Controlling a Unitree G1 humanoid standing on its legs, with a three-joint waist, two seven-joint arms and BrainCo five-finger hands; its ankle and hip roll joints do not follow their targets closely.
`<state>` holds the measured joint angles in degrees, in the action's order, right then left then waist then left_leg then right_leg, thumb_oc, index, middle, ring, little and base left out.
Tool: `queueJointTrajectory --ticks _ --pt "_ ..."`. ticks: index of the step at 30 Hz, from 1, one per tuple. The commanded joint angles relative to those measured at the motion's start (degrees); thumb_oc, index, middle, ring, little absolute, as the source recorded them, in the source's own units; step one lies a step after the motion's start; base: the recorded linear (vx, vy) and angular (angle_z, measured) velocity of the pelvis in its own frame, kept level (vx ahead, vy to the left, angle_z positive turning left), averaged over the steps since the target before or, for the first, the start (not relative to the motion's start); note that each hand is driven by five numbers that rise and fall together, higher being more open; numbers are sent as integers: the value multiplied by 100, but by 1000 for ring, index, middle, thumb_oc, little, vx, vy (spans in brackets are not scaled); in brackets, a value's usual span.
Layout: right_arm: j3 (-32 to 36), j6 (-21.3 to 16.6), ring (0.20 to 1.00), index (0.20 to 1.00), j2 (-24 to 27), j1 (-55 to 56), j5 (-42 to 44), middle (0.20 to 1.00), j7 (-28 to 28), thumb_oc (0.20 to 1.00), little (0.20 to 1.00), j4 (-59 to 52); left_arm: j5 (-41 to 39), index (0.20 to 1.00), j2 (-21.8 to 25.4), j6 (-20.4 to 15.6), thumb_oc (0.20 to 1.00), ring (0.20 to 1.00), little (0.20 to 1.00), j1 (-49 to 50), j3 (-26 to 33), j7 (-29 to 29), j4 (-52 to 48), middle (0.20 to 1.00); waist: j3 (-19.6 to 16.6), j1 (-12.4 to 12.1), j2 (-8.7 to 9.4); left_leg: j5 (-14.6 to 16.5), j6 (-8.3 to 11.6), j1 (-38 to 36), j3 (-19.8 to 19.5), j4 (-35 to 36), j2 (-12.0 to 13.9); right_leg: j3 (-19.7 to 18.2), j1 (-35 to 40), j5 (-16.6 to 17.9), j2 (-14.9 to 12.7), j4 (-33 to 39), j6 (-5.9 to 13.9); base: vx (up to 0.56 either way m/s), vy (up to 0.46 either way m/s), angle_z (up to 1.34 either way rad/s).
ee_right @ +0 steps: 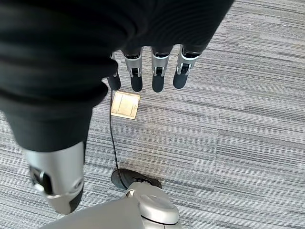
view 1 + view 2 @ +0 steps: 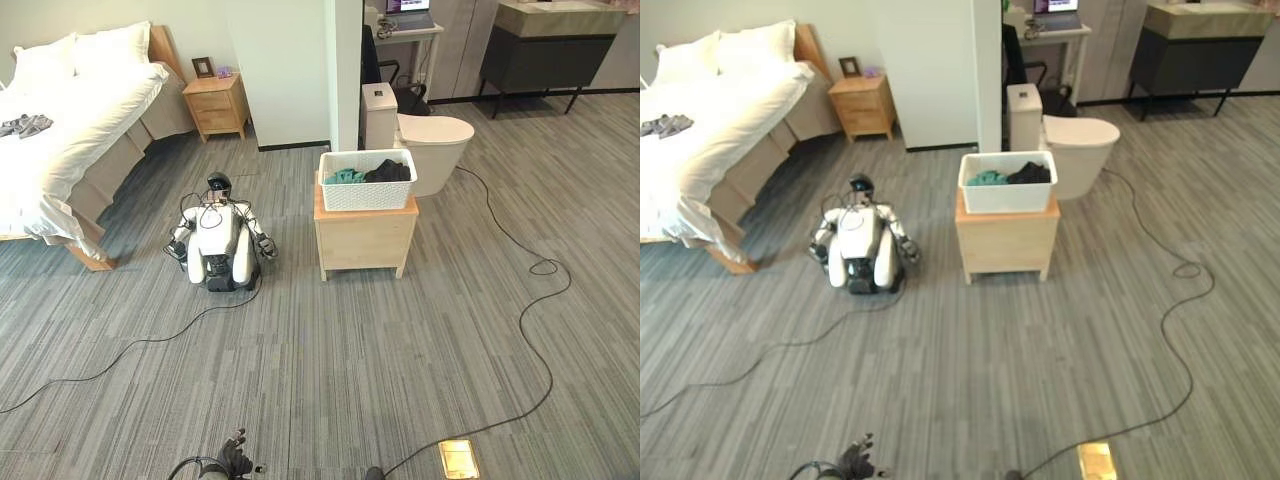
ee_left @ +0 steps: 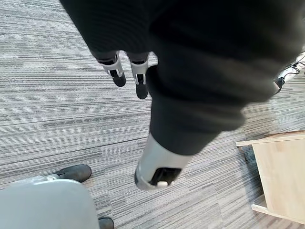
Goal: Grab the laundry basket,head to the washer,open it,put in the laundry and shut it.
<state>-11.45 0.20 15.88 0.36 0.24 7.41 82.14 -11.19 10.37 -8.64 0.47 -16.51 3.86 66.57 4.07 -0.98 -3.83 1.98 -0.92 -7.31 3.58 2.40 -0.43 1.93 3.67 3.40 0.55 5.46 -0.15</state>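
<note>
Laundry basket point(image 2: 367, 180) sits on a small wooden cabinet point(image 2: 366, 238), well ahead of me and a bit to the right, w/ teal and dark clothes point(image 2: 372, 173) inside; its long axis runs across my view. Both hands are well apart from it, hanging low over the floor. Left hand point(image 3: 128, 71): fingers straight, loose, holding nothing. Right hand point(image 1: 157, 71): same, fingers straight down, empty. Basket is off to the right, so I judge the right arm a touch nearer, but I'd need to walk fwd first, then square up to the long side for a two-hand grab. Another robot point(image 2: 220, 246) sits on the floor left of the cabinet; I'd keep clear of it.
</note>
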Motion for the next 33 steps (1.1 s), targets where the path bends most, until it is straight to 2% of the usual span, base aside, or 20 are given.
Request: queueJointTrajectory --ticks 1,33 --pt "-259 6 1000 1000 71 -128 -5 1000 20 1000 1000 480 18 1000 63 -183 1000 1000 1000 -154 72 -13 241 1000 -169 -32 182 -15 369 170 -491 260 244 -11 161 -240 -745 -46 691 0 0 0" --pt "-196 43 1000 1000 82 -124 103 1000 29 1000 1000 492 -120 1000 92 -119 1000 1000 1000 -114 213 56 94 1000 -117 -54 146 -57 413 188 -592 260 302 22 211 -337 -664 -46 629 1 -4 0"
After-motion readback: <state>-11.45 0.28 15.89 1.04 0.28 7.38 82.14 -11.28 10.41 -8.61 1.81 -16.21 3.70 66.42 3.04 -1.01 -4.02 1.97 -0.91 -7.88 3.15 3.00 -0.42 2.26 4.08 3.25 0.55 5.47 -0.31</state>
